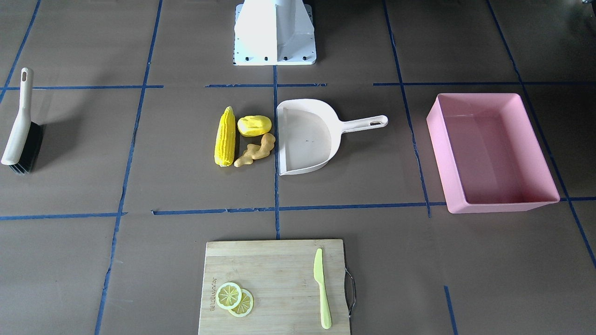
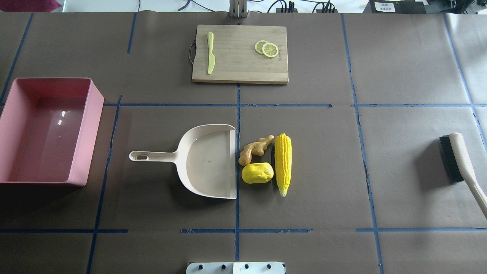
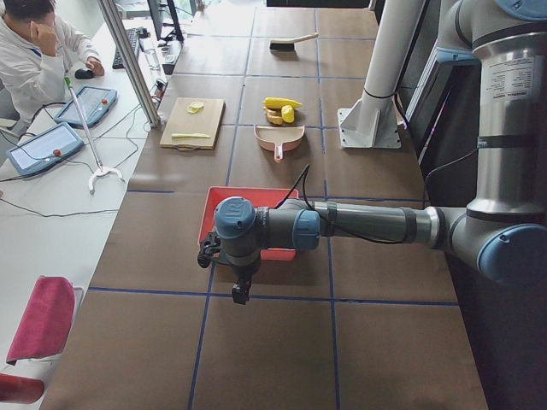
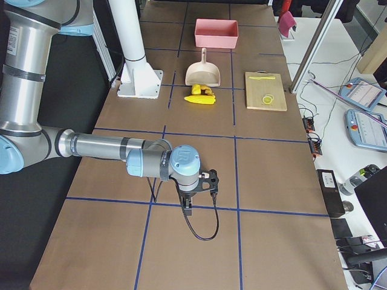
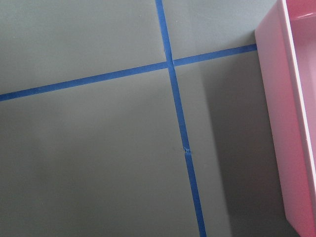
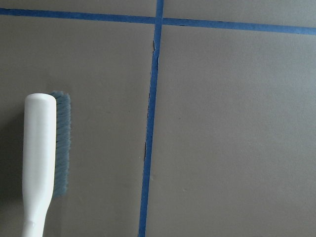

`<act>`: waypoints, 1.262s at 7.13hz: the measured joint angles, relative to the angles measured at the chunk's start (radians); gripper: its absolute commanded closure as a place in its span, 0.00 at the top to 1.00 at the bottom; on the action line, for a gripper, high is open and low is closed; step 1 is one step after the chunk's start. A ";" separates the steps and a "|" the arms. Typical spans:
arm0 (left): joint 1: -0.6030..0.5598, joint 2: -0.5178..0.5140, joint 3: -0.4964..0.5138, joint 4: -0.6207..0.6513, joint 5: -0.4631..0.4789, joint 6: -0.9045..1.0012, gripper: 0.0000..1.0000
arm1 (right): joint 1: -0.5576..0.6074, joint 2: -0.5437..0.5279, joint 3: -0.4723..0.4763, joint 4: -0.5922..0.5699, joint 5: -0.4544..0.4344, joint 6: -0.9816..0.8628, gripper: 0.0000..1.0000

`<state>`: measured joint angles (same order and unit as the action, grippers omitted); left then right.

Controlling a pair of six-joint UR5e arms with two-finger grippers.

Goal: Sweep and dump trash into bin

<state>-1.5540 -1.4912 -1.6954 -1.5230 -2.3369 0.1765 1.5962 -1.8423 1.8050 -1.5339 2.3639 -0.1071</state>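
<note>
Brown table [image 2: 323, 171] — left claw [image 3: 242, 293], right claw [image 4: 187, 210] raised, facing down

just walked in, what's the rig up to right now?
Nothing is being handled yet. The left gripper hangs beside the large pink rectangular plastic tub, the right gripper near the cream hand brush with dark bristles; whether either is open can't be told. The long yellow corn cob, yellow oval lump and knobbly tan ginger root lie together at the mouth of the cream plastic dustpan. Dustpan and tub are both empty.
</note>
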 measured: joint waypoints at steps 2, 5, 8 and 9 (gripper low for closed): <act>0.001 0.001 0.003 0.000 -0.001 0.000 1.00 | -0.036 0.000 0.040 0.017 0.005 0.046 1.00; 0.001 0.003 0.003 0.000 -0.004 0.000 1.00 | -0.233 -0.033 0.128 0.198 -0.006 0.392 1.00; 0.001 0.003 0.003 0.000 -0.004 0.000 1.00 | -0.465 -0.121 0.121 0.512 -0.099 0.743 1.00; 0.001 0.003 0.003 0.000 -0.004 0.000 1.00 | -0.511 -0.132 0.099 0.568 -0.124 0.792 1.00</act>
<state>-1.5531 -1.4880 -1.6920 -1.5232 -2.3411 0.1764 1.0853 -1.9743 1.9036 -0.9657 2.2399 0.6849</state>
